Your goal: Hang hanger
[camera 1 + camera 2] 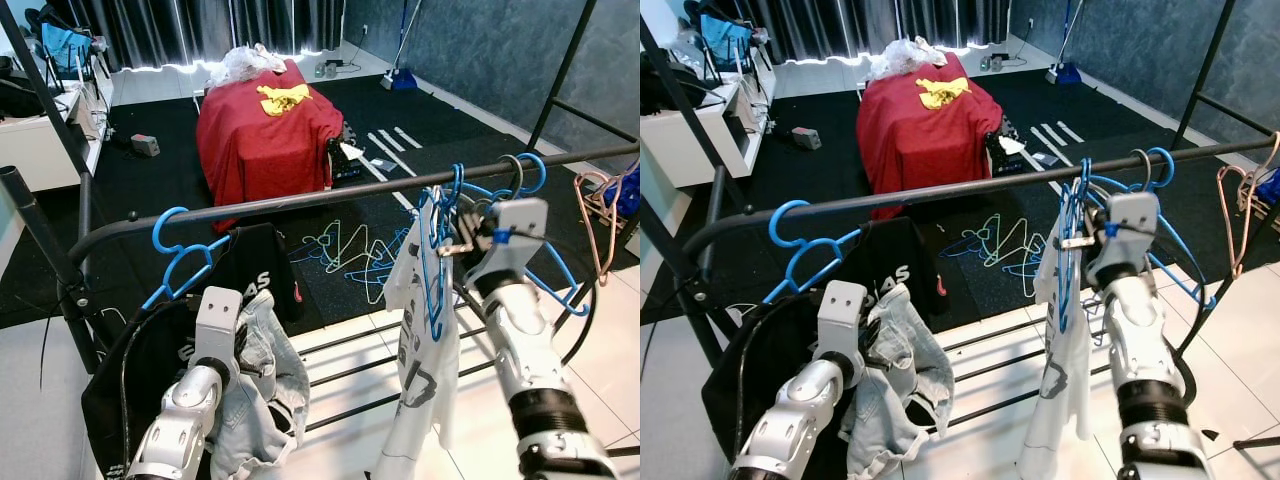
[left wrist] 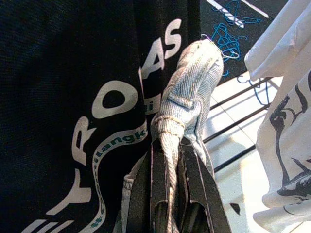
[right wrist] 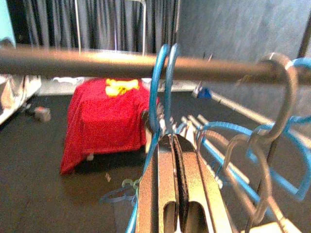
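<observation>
A blue hanger (image 1: pixel 436 255) carrying a white printed T-shirt (image 1: pixel 420 370) has its hook over the black rail (image 1: pixel 300 200). My right gripper (image 3: pixel 170 140) is raised just under the rail, shut on this hanger's neck below the hook. At the lower left, my left gripper (image 2: pixel 170 145) is shut on a fold of a light denim garment (image 1: pixel 262 385), beside a black shirt (image 2: pixel 73 121) with white lettering. That shirt hangs on another blue hanger (image 1: pixel 178 258) on the rail's left part.
More blue and grey hangers (image 1: pixel 522 175) and a pink one (image 1: pixel 600 215) hang on the rail to the right. Loose hangers (image 1: pixel 360 255) lie on the dark floor beyond. A red-draped table (image 1: pixel 265 140) stands further back. Low rack bars (image 1: pixel 370 365) cross beneath the clothes.
</observation>
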`<state>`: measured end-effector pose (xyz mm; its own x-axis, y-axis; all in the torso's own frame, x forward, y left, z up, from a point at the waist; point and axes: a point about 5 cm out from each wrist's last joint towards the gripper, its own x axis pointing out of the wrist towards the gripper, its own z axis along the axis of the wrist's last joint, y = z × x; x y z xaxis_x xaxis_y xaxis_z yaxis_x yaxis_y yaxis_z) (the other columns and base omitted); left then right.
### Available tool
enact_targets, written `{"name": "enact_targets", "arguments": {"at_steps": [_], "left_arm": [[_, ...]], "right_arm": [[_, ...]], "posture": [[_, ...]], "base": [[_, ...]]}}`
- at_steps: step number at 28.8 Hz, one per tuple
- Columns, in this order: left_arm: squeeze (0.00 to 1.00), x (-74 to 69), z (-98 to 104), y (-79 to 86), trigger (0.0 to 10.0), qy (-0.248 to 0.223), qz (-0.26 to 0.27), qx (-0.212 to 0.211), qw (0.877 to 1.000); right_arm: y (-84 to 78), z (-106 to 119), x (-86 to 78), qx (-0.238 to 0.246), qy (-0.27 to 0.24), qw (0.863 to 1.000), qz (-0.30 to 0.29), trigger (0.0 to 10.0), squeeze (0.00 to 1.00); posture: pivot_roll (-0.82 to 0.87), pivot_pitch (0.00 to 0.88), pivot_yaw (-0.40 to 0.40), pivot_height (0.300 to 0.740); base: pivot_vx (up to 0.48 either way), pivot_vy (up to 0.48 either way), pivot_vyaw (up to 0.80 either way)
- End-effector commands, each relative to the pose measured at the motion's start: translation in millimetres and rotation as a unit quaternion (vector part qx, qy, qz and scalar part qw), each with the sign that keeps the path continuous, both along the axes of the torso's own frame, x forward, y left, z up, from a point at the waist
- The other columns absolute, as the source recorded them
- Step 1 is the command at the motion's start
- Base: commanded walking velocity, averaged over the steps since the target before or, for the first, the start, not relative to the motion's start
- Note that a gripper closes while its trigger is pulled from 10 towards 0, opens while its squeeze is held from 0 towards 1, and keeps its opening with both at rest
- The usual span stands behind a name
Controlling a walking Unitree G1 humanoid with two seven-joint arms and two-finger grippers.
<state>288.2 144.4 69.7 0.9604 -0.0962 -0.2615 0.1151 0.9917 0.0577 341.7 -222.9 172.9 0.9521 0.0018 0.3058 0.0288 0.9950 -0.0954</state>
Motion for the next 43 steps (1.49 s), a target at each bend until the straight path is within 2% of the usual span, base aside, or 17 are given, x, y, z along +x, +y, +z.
{"name": "enact_targets", "arguments": {"at_steps": [1,4,5,6,8,11,13,14,19,23,33,38,43], "left_arm": [[0.00,2.6,4,1.8,10.0,-0.016,0.003,0.006,1.000],[0.00,2.0,5,3.3,10.0,-0.023,0.026,-0.016,0.999],[0.00,2.1,5,2.8,10.0,-0.018,0.027,-0.023,0.999],[0.00,2.4,5,2.3,10.0,-0.016,0.026,-0.025,0.999],[0.00,2.4,5,2.3,10.0,-0.015,0.026,-0.026,0.999],[0.00,1.3,7,8.5,10.0,-0.013,0.047,-0.049,0.998],[0.00,0.9,7,10.4,10.0,-0.014,0.052,-0.052,0.997],[0.00,0.6,8,15.6,10.0,-0.031,0.065,-0.018,0.997],[0.00,0.8,9,18.2,10.0,-0.047,0.072,0.002,0.996],[0.00,-0.5,8,18.1,10.0,-0.049,0.072,-0.007,0.996],[0.00,1.2,9,19.2,10.0,-0.048,0.077,-0.011,0.996],[0.00,7.4,10,18.2,10.0,-0.047,0.074,-0.009,0.996],[0.00,11.2,13,19.3,10.0,-0.045,0.074,-0.015,0.996]], "right_arm": [[0.4,3,-2.1,0.002,-0.017,1.000,-0.004,10.0,0.00],[8.3,5,-7.3,0.009,-0.038,0.999,-0.010,10.0,0.00],[19.0,-2,-10.1,0.019,-0.035,0.999,-0.007,10.0,0.00],[22.7,-5,-10.7,0.024,-0.032,0.999,-0.005,10.0,0.00],[26.2,-7,-11.0,0.027,-0.029,0.999,-0.002,10.0,0.00],[42.2,-12,-7.2,0.031,-0.017,0.999,0.025,10.0,0.00],[45.2,-12,-6.3,0.031,-0.016,0.999,0.031,10.0,0.00],[49.0,-11,-4.2,0.028,-0.014,0.999,0.043,10.0,0.00],[51.7,-11,-2.5,0.026,-0.010,0.998,0.052,10.0,0.00],[58.4,-11,0.1,0.024,-0.004,0.998,0.065,10.0,0.00],[56.2,-15,-0.2,0.030,0.005,0.998,0.057,10.0,0.00],[42.4,-11,8.6,0.029,0.018,0.999,0.042,10.0,0.00],[41.9,-11,10.3,0.027,0.030,0.997,0.060,10.0,0.00]], "posture": [[0.06,0.000,0.002,0.740],[0.06,0.000,-0.008,0.740],[0.08,0.000,-0.024,0.740],[0.08,0.000,-0.026,0.740],[0.08,0.000,-0.026,0.740],[0.10,0.000,-0.048,0.740],[0.11,0.000,-0.054,0.740],[0.11,0.000,-0.065,0.740],[0.11,0.000,-0.068,0.740],[0.11,0.000,-0.065,0.740],[0.12,0.000,-0.060,0.740],[0.11,0.000,-0.046,0.740],[0.12,0.000,-0.038,0.740]], "base": [[0.000,0.000,0.00],[0.000,0.000,0.00],[0.000,0.000,0.00],[0.000,0.000,0.00],[0.000,0.000,0.00],[0.000,0.000,0.00],[0.000,0.000,0.00],[0.000,0.000,0.00],[0.000,0.000,0.00],[0.000,0.000,0.00],[0.000,0.000,0.00],[0.000,0.000,0.00],[0.000,0.000,0.00]]}}
